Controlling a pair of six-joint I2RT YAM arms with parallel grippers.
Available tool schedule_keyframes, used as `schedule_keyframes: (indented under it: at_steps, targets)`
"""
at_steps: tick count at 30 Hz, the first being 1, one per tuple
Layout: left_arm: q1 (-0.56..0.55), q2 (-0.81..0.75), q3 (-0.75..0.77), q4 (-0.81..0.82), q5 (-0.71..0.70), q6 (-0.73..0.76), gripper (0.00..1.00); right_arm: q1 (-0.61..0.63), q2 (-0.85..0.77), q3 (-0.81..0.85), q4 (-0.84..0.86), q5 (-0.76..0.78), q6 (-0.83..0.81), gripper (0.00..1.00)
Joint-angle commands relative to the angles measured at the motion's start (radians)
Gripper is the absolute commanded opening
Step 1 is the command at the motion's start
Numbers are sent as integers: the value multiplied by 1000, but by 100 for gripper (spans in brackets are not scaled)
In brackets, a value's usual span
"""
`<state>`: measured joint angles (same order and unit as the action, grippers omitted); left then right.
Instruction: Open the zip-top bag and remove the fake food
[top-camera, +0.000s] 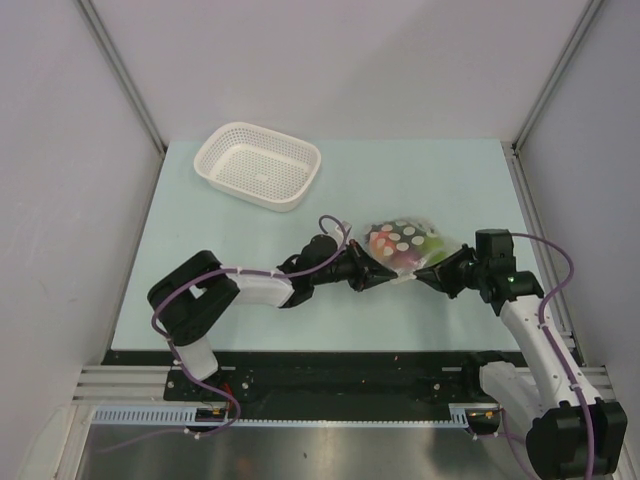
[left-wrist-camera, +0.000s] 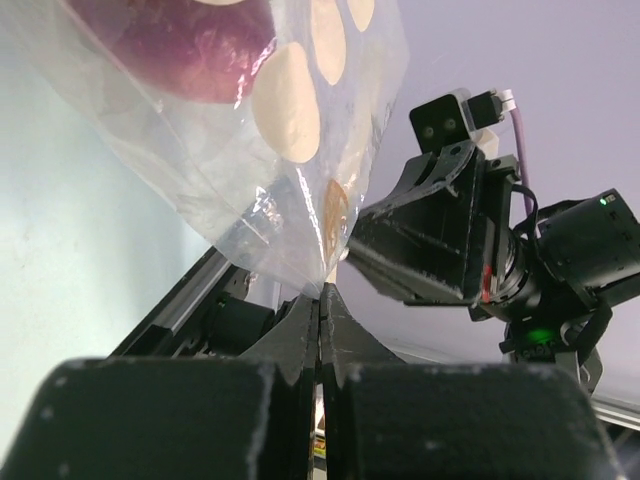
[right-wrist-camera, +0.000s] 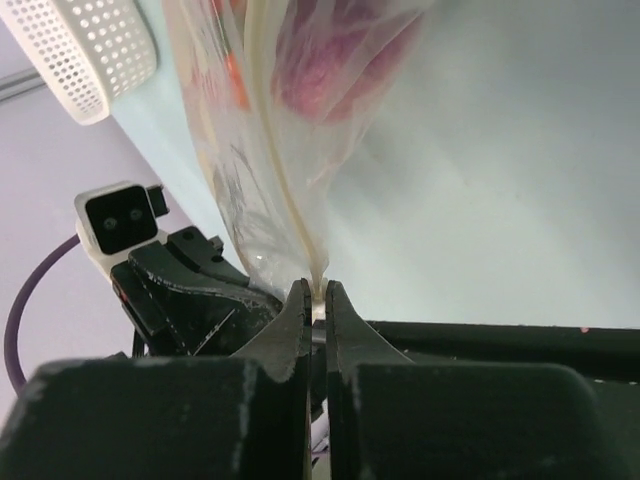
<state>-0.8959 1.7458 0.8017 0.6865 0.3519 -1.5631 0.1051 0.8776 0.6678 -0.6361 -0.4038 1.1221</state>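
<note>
Two claws pinching the zip-top bag (top-camera: 402, 242) at mid-table, right of centre

The left gripper (top-camera: 384, 270) is closed tight on a thin fold of clear plastic at the bag's near edge, its fingers pressed flat together in the left wrist view. The right gripper (top-camera: 431, 270) is clamped on the same near edge just to the right, facing the left one with the bag between them. The fake food (top-camera: 386, 240) sits inside the bag behind the dotted panel, and a purple piece (left-wrist-camera: 190, 50) shows through the film. A white basket (top-camera: 300, 160) stands well apart at the far left of the table (top-camera: 200, 250)
</note>
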Motion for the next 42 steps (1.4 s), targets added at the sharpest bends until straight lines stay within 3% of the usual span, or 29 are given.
schedule_keyframes:
  at_steps: [1, 11, 23, 29, 32, 33, 37, 38, 42]
  targets:
    - [20, -94, -42, 58, 22, -23, 0, -63, 7, 52, -69, 153, -99, 0]
    - [103, -164, -70, 47, 74, -28, 0, -174, 103, 272, -209, 348, -238, 0]
    - [262, -198, -111, 41, 163, -23, 0, -303, 225, 424, -364, 537, -353, 0]
    - [291, -151, -102, 100, 206, -63, 0, -308, 258, 429, -381, 597, -406, 0]
    - [293, -117, -56, 64, 249, -38, 0, -305, 254, 434, -375, 532, -449, 1]
    - [293, -112, -47, 59, 259, -35, 0, -294, 256, 438, -376, 514, -456, 12]
    - [296, -98, -6, 19, 278, -19, 0, -216, 268, 521, -413, 451, -559, 40]
    - [298, -100, 5, -1, 283, 6, 0, -144, 258, 551, -404, 448, -579, 49]
    - [308, -114, 54, -113, 297, 67, 0, 94, 239, 573, -320, 467, -702, 63]
